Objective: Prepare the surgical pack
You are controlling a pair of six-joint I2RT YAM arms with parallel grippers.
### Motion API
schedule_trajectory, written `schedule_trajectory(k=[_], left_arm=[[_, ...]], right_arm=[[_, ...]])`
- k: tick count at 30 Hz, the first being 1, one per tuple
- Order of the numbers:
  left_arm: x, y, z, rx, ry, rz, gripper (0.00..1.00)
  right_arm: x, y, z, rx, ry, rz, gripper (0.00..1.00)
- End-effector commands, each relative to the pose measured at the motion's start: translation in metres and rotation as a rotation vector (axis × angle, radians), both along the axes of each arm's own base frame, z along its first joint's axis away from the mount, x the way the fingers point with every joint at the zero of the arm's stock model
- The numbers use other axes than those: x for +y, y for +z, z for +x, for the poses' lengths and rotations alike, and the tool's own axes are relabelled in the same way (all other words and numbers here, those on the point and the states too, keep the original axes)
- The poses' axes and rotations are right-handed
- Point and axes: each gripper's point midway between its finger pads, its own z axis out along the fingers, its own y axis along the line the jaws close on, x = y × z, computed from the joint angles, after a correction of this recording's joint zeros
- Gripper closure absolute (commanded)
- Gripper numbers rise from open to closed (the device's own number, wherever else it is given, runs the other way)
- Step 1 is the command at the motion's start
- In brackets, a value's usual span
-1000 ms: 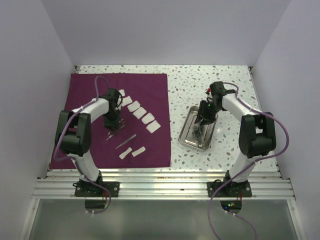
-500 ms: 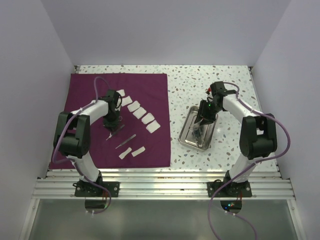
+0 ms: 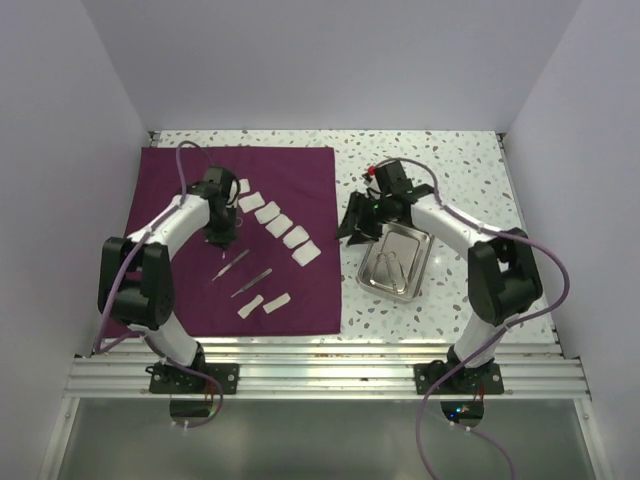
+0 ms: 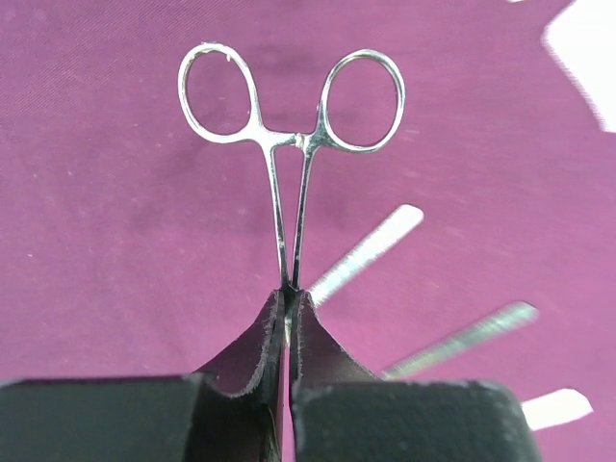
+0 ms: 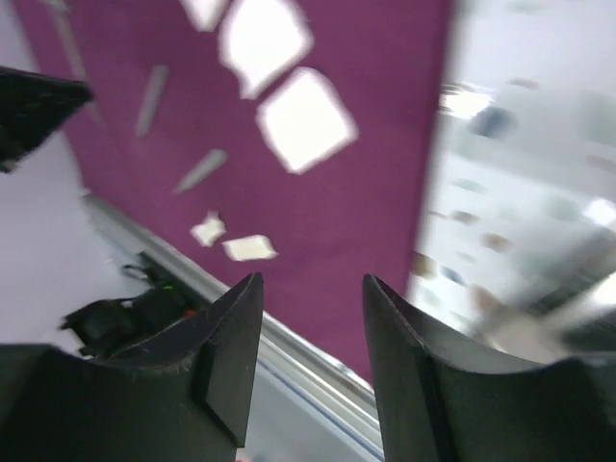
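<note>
The maroon cloth [image 3: 300, 180] lies flat on the left of the table. My left gripper [image 3: 219, 236] [image 4: 289, 300] is shut on the shafts of the small scissors [image 4: 306, 142], whose ring handles point away from it over the cloth. Two tweezers [image 3: 231, 264] [image 3: 252, 282] lie just in front of it. White gauze pads [image 3: 281, 226] run in a diagonal row, and two smaller ones [image 3: 264, 303] lie near the front. The steel tray [image 3: 378, 283] sits right of the cloth with a small metal instrument [image 3: 393, 265] inside. My right gripper [image 3: 348, 230] [image 5: 313, 289] hangs open and empty between cloth and tray.
Speckled tabletop [image 3: 450, 160] surrounds the tray. White walls close in the back and both sides. A metal rail [image 3: 320, 350] runs along the near edge in front of the arm bases.
The left gripper closed on the scissors and drew slightly back. The right arm swung left out of the tray, leaving an instrument inside, and its jaws opened a little wider.
</note>
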Motion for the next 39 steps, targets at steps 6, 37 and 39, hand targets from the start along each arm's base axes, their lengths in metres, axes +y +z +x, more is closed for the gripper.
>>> schedule_trajectory(k=[6, 37, 39], left_arm=[[-0.051, 0.049, -0.015, -0.067, -0.008, -0.312, 1.00], [-0.070, 0.061, -0.021, -0.102, -0.120, -0.169, 0.39], [-0.051, 0.051, -0.018, -0.079, -0.096, -0.072, 0.39]], right_arm=[[0.133, 0.046, 0.035, -0.032, -0.007, 0.409, 0.38], [0.032, -0.002, 0.016, 0.060, -0.066, 0.017, 1.00], [-0.015, -0.003, 0.008, 0.051, -0.069, -0.102, 1.00]])
